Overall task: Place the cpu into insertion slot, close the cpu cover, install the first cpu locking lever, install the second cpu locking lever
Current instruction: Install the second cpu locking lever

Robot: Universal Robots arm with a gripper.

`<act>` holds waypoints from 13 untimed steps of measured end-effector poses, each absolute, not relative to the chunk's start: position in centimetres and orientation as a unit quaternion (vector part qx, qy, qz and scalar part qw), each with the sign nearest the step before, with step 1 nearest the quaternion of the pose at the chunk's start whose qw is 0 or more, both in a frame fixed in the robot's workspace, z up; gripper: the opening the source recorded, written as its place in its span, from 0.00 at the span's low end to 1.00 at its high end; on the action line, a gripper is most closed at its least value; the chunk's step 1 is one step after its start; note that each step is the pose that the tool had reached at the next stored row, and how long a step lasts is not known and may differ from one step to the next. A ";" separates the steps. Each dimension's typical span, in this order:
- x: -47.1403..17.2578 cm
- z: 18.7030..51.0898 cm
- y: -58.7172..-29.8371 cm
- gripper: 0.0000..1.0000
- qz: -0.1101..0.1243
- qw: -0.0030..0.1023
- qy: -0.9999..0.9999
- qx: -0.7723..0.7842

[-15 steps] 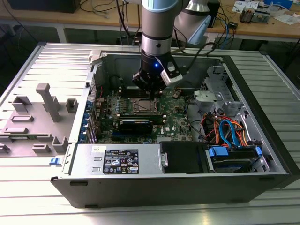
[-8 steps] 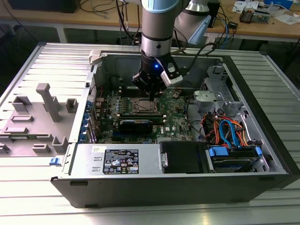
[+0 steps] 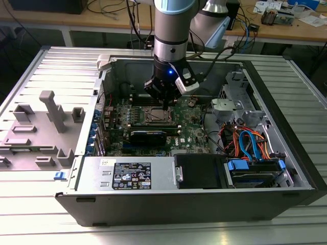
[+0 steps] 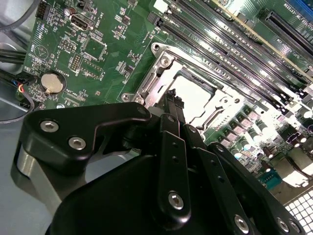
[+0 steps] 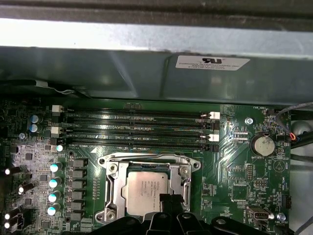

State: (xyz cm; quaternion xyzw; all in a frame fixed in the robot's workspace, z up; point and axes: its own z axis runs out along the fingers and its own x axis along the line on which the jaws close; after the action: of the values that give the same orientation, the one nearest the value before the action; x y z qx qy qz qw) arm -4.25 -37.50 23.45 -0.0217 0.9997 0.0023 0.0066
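Steel computer case (image 3: 286, 153) lies open on its side on the ribbed bench (image 3: 51, 71), green board (image 3: 196, 125) facing up. Landmark for everything: the insertion slot (image 5: 146, 188).

- Cpu (image 5: 143, 192) sits flat inside the slot, dull silver top showing in both wrist views.
- Cpu cover (image 5: 113, 182) appears to lie down around the chip, its frame bordering it on all sides; whether it is fully latched I cannot tell.
- Memory slots (image 5: 137, 129) run just beyond the slot; coin battery (image 5: 262, 145) well off to one side.

Arm (image 3: 171, 30) comes straight down into the case, wrist vertical, hand (image 4: 172, 98) low over the right side of the slot. In the second wrist view the black fingers (image 4: 168, 142) sit drawn close together, tips on or just above the frame edge; nothing seen between them, so I judge no grasp.

Judgement on the step in hand: work looks to be at cover or lever stage. Doing it well means pressing on the metal frame or lever only, never the chip top, and keeping the push straight down so the chip stays seated.
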 end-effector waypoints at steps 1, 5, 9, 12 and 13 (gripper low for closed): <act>-4.3 23.4 -37.5 0.11 0.002 0.007 1.000 -0.022; -4.3 24.0 -37.5 0.11 0.002 0.007 1.000 -0.022; -4.2 24.1 -37.6 0.11 0.002 0.007 1.000 -0.022; -4.3 24.1 -38.3 0.11 0.002 0.007 1.000 -0.022; -4.3 24.1 -38.7 0.11 0.003 0.007 1.000 -0.022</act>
State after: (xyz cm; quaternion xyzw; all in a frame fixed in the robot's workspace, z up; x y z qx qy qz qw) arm -4.25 -38.72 24.11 -0.0217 0.9997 0.0031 0.0066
